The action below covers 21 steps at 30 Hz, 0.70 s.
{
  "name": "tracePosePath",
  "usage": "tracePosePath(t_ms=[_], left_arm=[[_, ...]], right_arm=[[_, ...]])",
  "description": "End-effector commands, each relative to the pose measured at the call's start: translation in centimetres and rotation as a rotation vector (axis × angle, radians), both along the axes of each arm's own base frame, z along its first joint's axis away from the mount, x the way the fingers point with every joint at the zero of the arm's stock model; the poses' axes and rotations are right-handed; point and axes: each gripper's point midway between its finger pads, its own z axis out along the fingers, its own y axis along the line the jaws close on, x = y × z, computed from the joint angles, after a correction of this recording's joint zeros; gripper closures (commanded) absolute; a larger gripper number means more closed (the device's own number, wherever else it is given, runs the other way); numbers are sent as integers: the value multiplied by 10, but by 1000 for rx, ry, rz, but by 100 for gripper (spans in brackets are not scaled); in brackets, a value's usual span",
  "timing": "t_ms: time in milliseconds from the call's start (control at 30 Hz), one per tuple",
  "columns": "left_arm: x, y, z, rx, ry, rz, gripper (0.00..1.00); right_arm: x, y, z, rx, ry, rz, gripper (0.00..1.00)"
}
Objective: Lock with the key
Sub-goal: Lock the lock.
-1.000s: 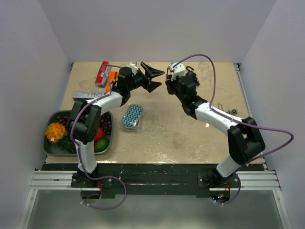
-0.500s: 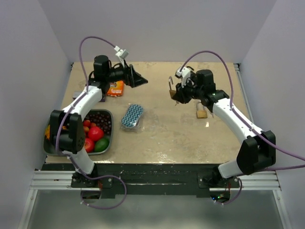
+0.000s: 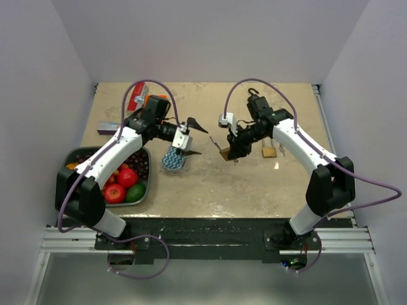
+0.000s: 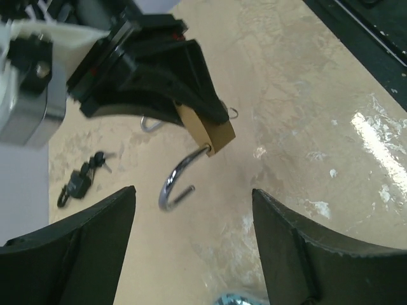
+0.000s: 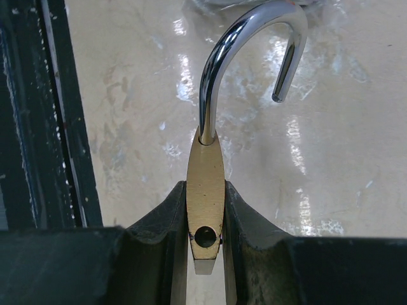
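Item: brass padlock (image 5: 205,203), shackle open, gripped above the surface (image 3: 254,184) in our right fingers (image 5: 152,238); left fingers (image 4: 305,254) spread and empty, key already in the lock, so we risk knocking it askew.

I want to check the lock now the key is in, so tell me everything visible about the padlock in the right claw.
The padlock has a slim brass-coloured body and a shiny chrome shackle. The shackle is open: one leg sits in the body, the hooked free end hangs clear. A round hole shows in the body's narrow edge. The right claw pinches its flat sides, apparently clear of the table; a key sits in its keyhole.
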Motion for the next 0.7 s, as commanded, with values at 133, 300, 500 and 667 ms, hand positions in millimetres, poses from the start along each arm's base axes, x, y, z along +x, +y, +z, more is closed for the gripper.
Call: tracePosePath(t_ms=[133,300,500,667], left_arm=[[-24,-35,-6,-16,-182,-173,33],[-23,-39,-17,5,-165,-155,41],[-16,-36,-37,55,-164,-133,49],[-15,-36,-42,63,-156,-133,52]], right_arm=[[-20,21,42,93,-76,168,100],[-29,25,45,98,-87,194,100],[-32,28,49,113,-88,212,100],[-36,29,51,116,-87,232,100]])
